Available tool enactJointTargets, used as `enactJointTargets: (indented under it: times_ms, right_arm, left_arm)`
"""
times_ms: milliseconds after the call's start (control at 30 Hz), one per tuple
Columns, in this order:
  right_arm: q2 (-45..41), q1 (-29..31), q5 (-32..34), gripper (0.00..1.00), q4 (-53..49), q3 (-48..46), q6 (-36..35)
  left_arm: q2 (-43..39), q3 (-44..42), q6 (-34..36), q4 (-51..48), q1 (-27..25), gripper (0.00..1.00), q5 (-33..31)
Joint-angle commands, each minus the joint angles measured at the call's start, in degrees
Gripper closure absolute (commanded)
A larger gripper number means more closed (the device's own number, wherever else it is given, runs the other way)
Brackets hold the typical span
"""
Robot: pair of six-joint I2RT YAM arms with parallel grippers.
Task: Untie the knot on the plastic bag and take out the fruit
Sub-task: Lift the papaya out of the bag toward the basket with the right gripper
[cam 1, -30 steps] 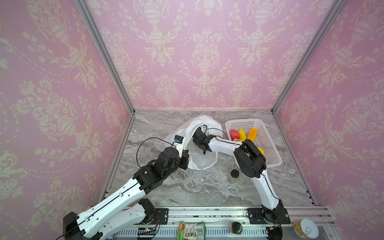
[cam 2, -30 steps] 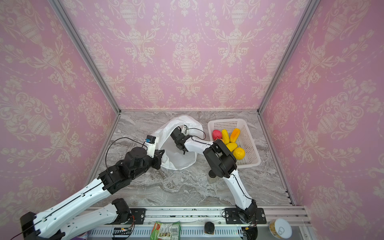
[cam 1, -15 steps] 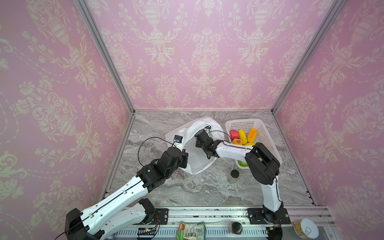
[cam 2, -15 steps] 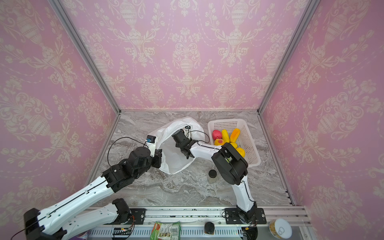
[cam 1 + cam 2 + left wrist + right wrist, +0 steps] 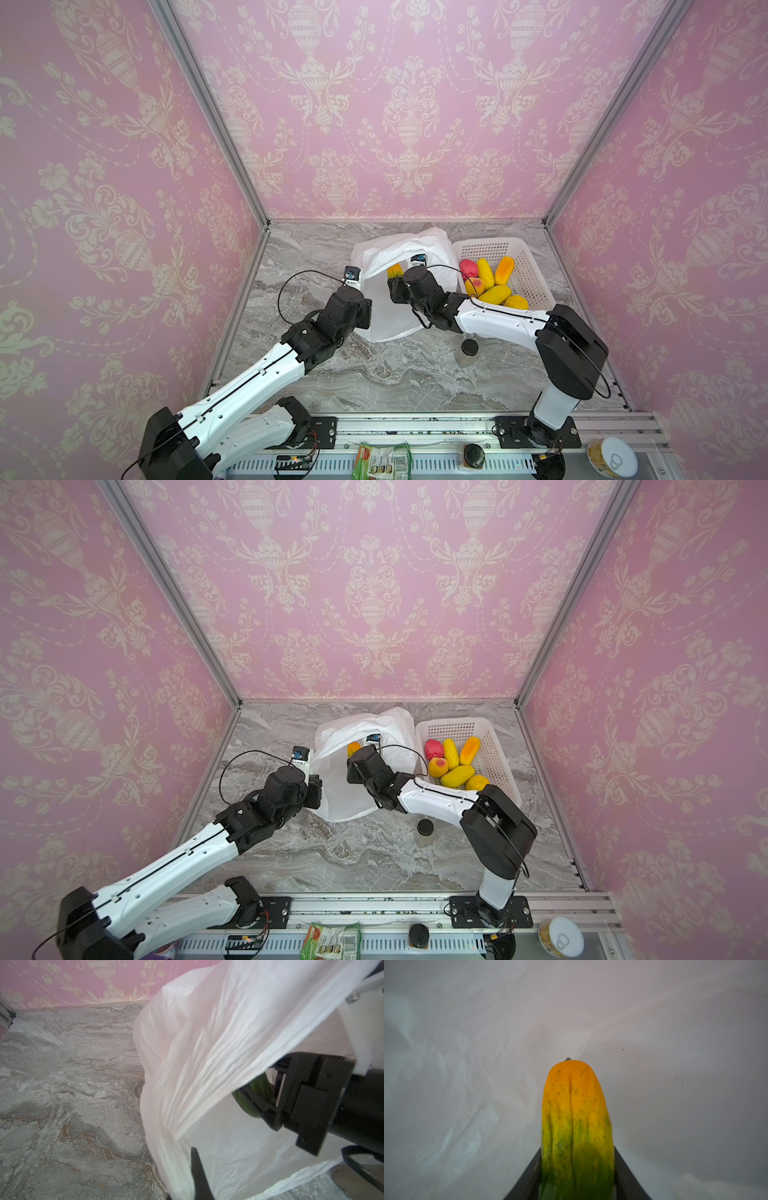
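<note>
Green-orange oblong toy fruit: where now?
The green-orange oblong toy fruit sits rear-centre in both top views, in the right claw inside the thin white plastic bag, left of the white perforated basket.

Between right fingers (image 5: 626, 1174): fruit (image 5: 577, 1122), inside bag (image 5: 388, 320). Between left fingers (image 5: 198, 1174): bag edge. Right of right fingers: basket (image 5: 530, 266) holding other fruit (image 5: 494, 294). Nearer front than both: jar (image 5: 468, 353), on table (image 5: 374, 374).

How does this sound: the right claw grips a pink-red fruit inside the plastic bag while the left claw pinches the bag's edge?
One slip: the right claw grips a green-orange fruit, not a pink-red one, as the right wrist view shows. It is inside the plastic bag, and the left claw does pinch the bag's edge.
</note>
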Motion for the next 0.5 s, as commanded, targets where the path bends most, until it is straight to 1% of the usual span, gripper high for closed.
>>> enactJointTargets:
  times_ms: [0,67,133,267,367,467]
  right_arm:
    - [0.6,2.5,-3.7,0.59,4.1,-0.8,-2.3]
    - [1.8,3.8,-4.8,0.59,6.0,-1.0,-3.4]
    - [2.3,5.2,-5.6,0.59,7.2,-0.8,-5.7]
    - [0.5,7.9,-7.6,0.59,11.9,-2.3,-11.8]
    - [-2.2,9.3,-10.2,0.59,14.5,-4.0,-16.3]
    - [-7.1,9.5,-13.0,0.59,17.5,-7.4,-19.0]
  left_arm:
    - [-0.2,2.6,-0.3,-1.8,1.2,1.0,-1.8]
    - [-0.2,4.5,-0.5,-4.0,3.0,1.0,-4.4]
    - [0.2,5.8,-0.5,-5.1,6.0,1.0,-5.1]
    - [3.4,8.2,0.1,-5.5,13.2,1.0,-1.8]
    - [6.4,9.4,0.5,-5.2,16.0,1.0,-0.1]
    - [8.5,9.6,0.8,-3.8,16.8,1.0,1.3]
